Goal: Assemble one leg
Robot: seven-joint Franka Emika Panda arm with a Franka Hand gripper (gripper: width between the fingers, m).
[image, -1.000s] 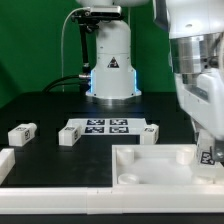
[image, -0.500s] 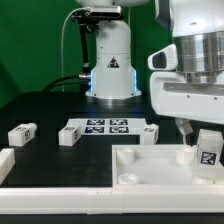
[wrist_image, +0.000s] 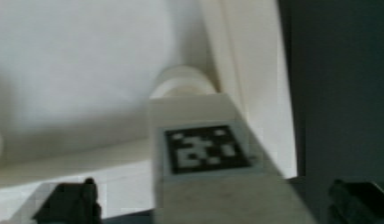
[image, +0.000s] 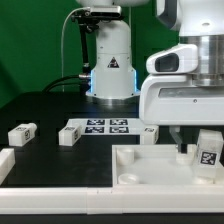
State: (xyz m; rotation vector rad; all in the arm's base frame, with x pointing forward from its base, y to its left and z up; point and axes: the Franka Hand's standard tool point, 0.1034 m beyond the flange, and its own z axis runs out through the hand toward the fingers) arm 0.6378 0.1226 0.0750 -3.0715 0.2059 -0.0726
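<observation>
Gripper (image: 200,148) hangs over the large white square piece (image: 150,168), its jaws set wide apart and clamping nothing. Between them the leg (image: 208,152) stands on end on top of that piece, toward the piece's end on the exterior view's right. It leans slightly, and one tagged face is turned to the exterior camera.

In the wrist view the leg (wrist_image: 203,140) runs down the middle, away from the camera, with a tag on its facing side. Its square far end is by a round socket of the large white square piece (wrist_image: 82,70) near the piece's edge. The two dark fingertips (wrist_image: 68,198) sit well out on either side of the leg, with a plain gap between each one and the leg, so neither touches it. I cannot tell whether the leg's lower end sits in a socket.

A round socket (image: 128,178) shows in the piece's near corner on the exterior view's left, well apart from the leg.

Beyond the piece's far edge the marker board (image: 105,126) lies flat on the dark table (image: 40,110). The first spare peg (image: 150,133) lies just past that far edge. The second spare peg (image: 68,135) and the third spare peg (image: 22,133) lie farther toward the exterior view's left. The robot base (image: 110,70) stands well behind the piece.
</observation>
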